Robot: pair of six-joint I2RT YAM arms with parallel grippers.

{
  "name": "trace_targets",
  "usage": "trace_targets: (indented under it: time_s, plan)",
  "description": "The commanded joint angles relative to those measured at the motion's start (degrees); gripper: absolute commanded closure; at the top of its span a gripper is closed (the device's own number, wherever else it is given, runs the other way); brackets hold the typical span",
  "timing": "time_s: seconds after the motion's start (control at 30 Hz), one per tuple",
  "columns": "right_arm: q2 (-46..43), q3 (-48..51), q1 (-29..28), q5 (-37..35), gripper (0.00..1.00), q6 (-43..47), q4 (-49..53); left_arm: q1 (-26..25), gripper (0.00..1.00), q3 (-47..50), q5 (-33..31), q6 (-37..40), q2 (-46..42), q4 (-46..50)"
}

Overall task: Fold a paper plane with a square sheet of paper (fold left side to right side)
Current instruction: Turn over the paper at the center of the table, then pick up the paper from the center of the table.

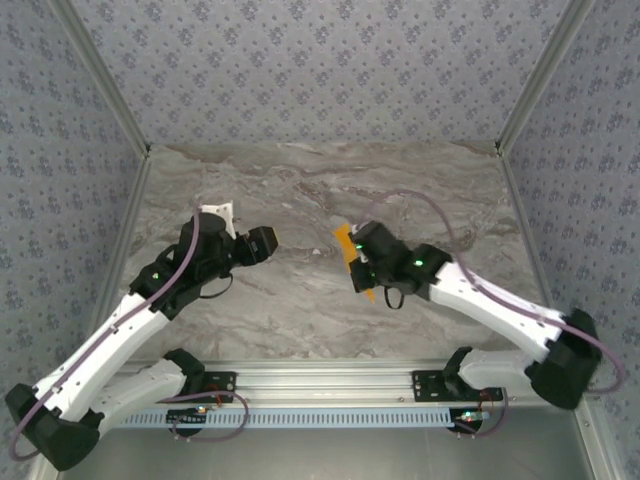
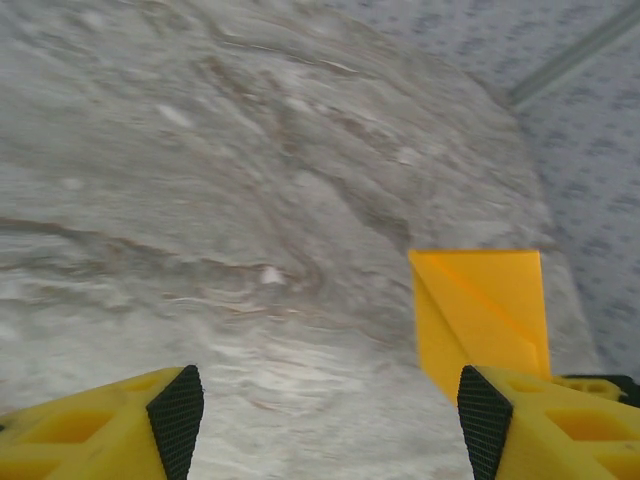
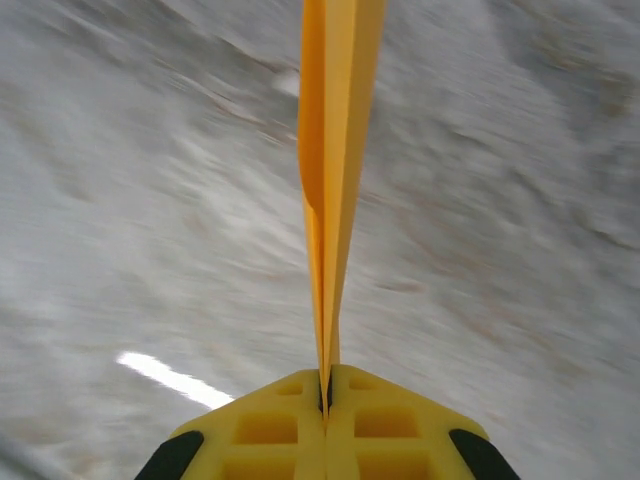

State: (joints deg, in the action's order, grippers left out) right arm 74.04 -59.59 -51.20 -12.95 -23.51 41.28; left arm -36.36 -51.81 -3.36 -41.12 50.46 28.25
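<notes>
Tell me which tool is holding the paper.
The right tool: its jaws are shut on the folded orange paper. The left tool is open and empty.

You are looking at a lab robot cell: a marble-look table (image 1: 300, 310) walled by patterned panels (image 1: 320, 70) with an aluminium mounting rail (image 1: 330, 385).

no readable text, labels, numbers

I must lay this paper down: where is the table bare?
Bare: the far table up to the back wall, and the near strip along the rail. Crowded: mid-table, where the open left gripper faces the right gripper pinching the paper.
</notes>
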Motion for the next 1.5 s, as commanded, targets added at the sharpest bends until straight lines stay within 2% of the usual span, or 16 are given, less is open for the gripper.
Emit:
trace_targets:
  time_s: [0.0, 0.13, 0.27, 0.47, 0.53, 0.67, 0.77, 0.83, 0.97, 1.07, 1.2, 1.3, 1.47]
  plan:
    - [9.6, -6.02, -4.49, -24.27, 0.96, 0.01, 18.08, 0.39, 0.29, 1.19, -10.31, 1.57, -1.21, 6.5]
    - [24.66, -14.9, -8.1, -31.94, 0.95, -3.46, 27.47, 0.4, 0.29, -0.11, -16.12, 2.04, -0.98, 10.26]
    - [38.16, -20.94, -10.56, -34.42, 0.95, -3.85, 31.53, 0.43, 0.28, -0.62, -18.74, 2.45, -0.8, 12.53]
    - [49.94, -26.76, -12.85, -31.39, 0.92, -1.34, 30.61, 0.72, 0.27, -1.97, -17.72, 2.11, 1.02, 13.06]
    - [50.13, -26.82, -13.24, -27.52, 0.84, 0.07, 27.93, 1.03, 0.26, -2.69, -15.63, 2.01, 2.33, 13.24]
    - [44.42, -23.16, -13.42, -15.41, 0.56, 2.77, 19.38, 3.46, 0.25, -4.64, -9.81, 1.4, 5.73, 15.2]
    - [37.5, -18.92, -13.34, -7.07, 0.4, 4.79, 13.16, 5.99, 0.24, -4.47, -4.67, 0.46, 7.32, 13.84]
    - [32.28, -15.92, -12.98, -1.9, 0.3, 6.05, 9.75, 7.43, 0.24, -3.24, 0.32, -0.33, 8.26, 11.0]
    - [18.03, -8.3, -10.43, 6.73, 0.14, 7.04, 3.45, 7.62, 0.25, 0.03, 12.22, -1.87, 11.82, -0.78]
    - [6.03, 0.56, -3.68, 16.1, 0.06, 6.54, -3.94, 5.99, 0.26, 3.28, 19.41, -4.65, 15.94, -11.04]
    - [-6.96, 11.8, 10.44, 30.1, 0.0, 4.9, -15.05, 1.1, 0.27, 4.08, 21.09, -6.35, 23.71, -19.37]
    - [-11.37, 15.71, 18.96, 36.82, 0.0, 3.84, -19.05, -1.71, 0.27, 2.19, 21.23, -6.55, 29.92, -22.09]
    - [-12.77, 17.74, 27.75, 42.01, 0.0, 3.7, -20.71, -3.37, 0.27, -0.04, 23.2, -8.03, 39.58, -28.58]
